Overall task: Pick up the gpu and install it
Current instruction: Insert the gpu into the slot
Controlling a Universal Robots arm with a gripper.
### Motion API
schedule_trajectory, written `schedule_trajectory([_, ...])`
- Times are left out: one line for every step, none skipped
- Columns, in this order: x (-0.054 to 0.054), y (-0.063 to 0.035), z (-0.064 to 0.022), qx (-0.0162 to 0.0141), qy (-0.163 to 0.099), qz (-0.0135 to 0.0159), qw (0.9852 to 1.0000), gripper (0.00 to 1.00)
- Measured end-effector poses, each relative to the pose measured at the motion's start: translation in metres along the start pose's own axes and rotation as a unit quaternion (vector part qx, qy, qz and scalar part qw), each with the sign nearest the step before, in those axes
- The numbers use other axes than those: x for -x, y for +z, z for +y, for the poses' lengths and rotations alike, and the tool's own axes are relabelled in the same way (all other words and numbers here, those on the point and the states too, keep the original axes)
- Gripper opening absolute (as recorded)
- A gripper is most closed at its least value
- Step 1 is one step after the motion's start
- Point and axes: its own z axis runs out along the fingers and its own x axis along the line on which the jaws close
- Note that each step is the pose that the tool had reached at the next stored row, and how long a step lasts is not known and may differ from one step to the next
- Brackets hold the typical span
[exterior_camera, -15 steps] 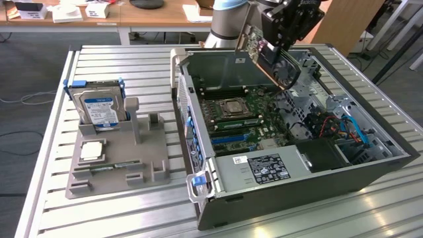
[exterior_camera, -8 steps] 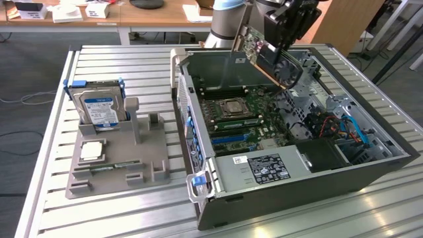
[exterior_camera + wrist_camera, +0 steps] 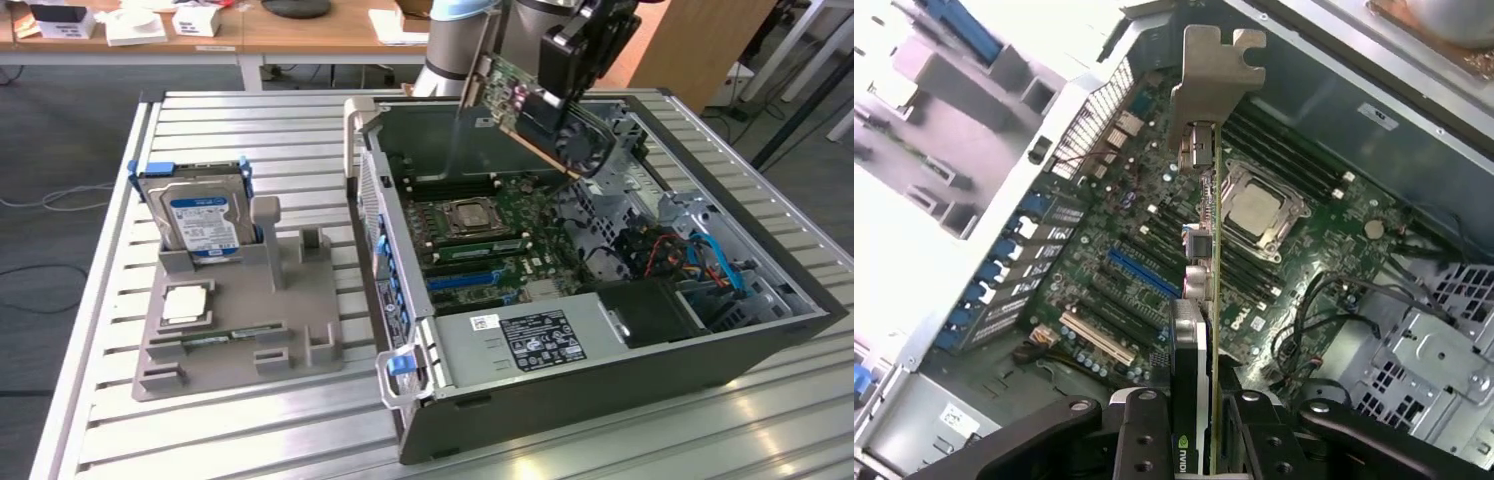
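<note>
**Step in hand.** The pick-up is done and the install is not. The gripper point(image 3: 571, 58) is clamped on the gpu point(image 3: 534, 105), one finger on each face, as the wrist view confirms with the gripper point(image 3: 1199, 440) closed across the edge-on gpu point(image 3: 1206, 300). In the upper middle of the exterior view the card hangs tilted above the open computer case point(image 3: 601, 395), clear of the motherboard point(image 3: 501, 245) and touching no slot. Its silver bracket point(image 3: 1219, 70) points toward the perforated rear wall of the case.

**What seating calls for (judgement).** The card's lower edge has to be brought level and lined up with a long expansion slot. The blue slot point(image 3: 1144, 272) looks the likely candidate, though I cannot confirm that. The bracket must meet the rear opening at the same time, and the tilt needs removing before any downward push.

**Containers and contents.**
- Computer case, lid off: motherboard with the processor socket point(image 3: 470, 215), a labelled power supply point(image 3: 527, 342) at the near end, and blue and orange cables point(image 3: 694, 255) toward the exterior view's right.
- Grey parts holder point(image 3: 247, 345) on the worktop point(image 3: 200, 435), at the exterior view's left: a hard drive point(image 3: 200, 218) stands upright in its far slot, and a small square part point(image 3: 184, 305) lies flat nearer the front. Other recesses hold items too small to identify.
</note>
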Motion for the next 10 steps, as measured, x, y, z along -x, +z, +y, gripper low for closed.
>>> schedule_trajectory([0.0,0.0,0.0,-0.0003,-0.009,0.0005,1.0,0.27])
schedule_trajectory([0.0,0.0001,0.0,-0.0006,-0.017,0.001,0.9999,0.27])
schedule_trajectory([0.0,0.0001,0.0,-0.0009,-0.026,0.0015,0.9997,0.27])
schedule_trajectory([0.0,0.0001,0.0,-0.0012,-0.034,0.0021,0.9994,0.27])
schedule_trajectory([0.0,0.0002,0.0,-0.0015,-0.043,0.0026,0.9991,0.27])
schedule_trajectory([0.0,0.0002,0.0,-0.0019,-0.051,0.0031,0.9987,0.27])
schedule_trajectory([0.0,0.0002,0.0,-0.0022,-0.061,0.0036,0.9981,0.27])
schedule_trajectory([0.0,0.0002,0.0,-0.0025,-0.069,0.0042,0.9976,0.27])
schedule_trajectory([0.0,0.0003,0.0,-0.0028,-0.078,0.0047,0.997,0.27])
schedule_trajectory([0.0,0.0003,0.0,-0.0031,-0.086,0.0052,0.9962,0.27])
